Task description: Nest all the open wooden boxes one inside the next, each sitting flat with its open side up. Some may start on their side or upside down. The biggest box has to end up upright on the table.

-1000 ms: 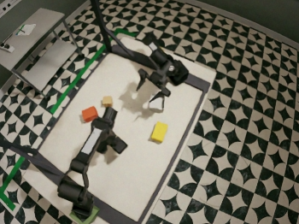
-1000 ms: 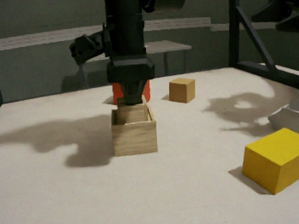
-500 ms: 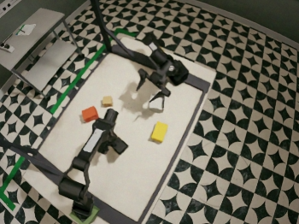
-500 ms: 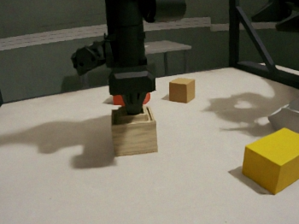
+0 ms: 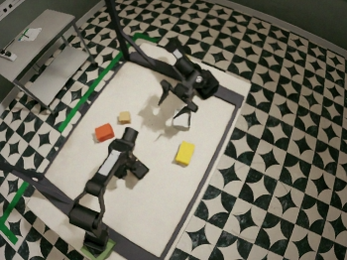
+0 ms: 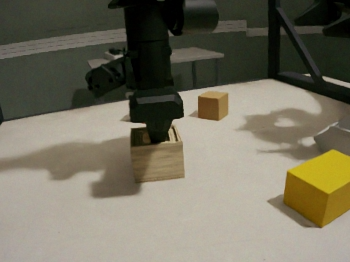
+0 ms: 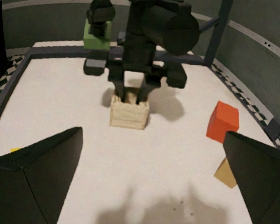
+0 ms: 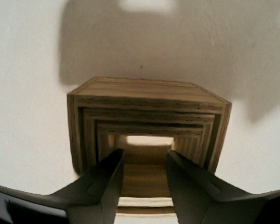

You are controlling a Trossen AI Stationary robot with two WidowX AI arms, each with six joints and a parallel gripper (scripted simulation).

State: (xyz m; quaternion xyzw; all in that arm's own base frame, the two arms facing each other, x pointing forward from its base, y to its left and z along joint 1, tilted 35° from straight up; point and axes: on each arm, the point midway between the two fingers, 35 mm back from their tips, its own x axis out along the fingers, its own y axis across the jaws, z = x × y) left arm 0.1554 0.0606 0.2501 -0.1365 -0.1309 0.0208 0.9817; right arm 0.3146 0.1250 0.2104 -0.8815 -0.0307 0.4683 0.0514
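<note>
An open wooden box [image 6: 157, 154] stands upright on the white mat, with smaller boxes nested inside it; their rims show in the right wrist view [image 8: 146, 122]. My right gripper [image 6: 159, 131] reaches straight down into it and is open inside the innermost small box [image 8: 145, 166], which sits low inside the others. In the top view the right gripper [image 5: 130, 140] hides the boxes. The left wrist view shows the stack [image 7: 129, 112] under the right gripper [image 7: 134, 93]. My left gripper [image 5: 175, 106] hangs wide open and empty above the far part of the mat, well away from the boxes.
An orange block [image 5: 104, 131] and a tan block [image 5: 124, 116] lie beside the right arm. A yellow block [image 5: 184, 153] lies near the mat's right edge. A black frame post [image 5: 116, 22] stands at the far corner, and a grey table [image 5: 40, 57] is off the mat.
</note>
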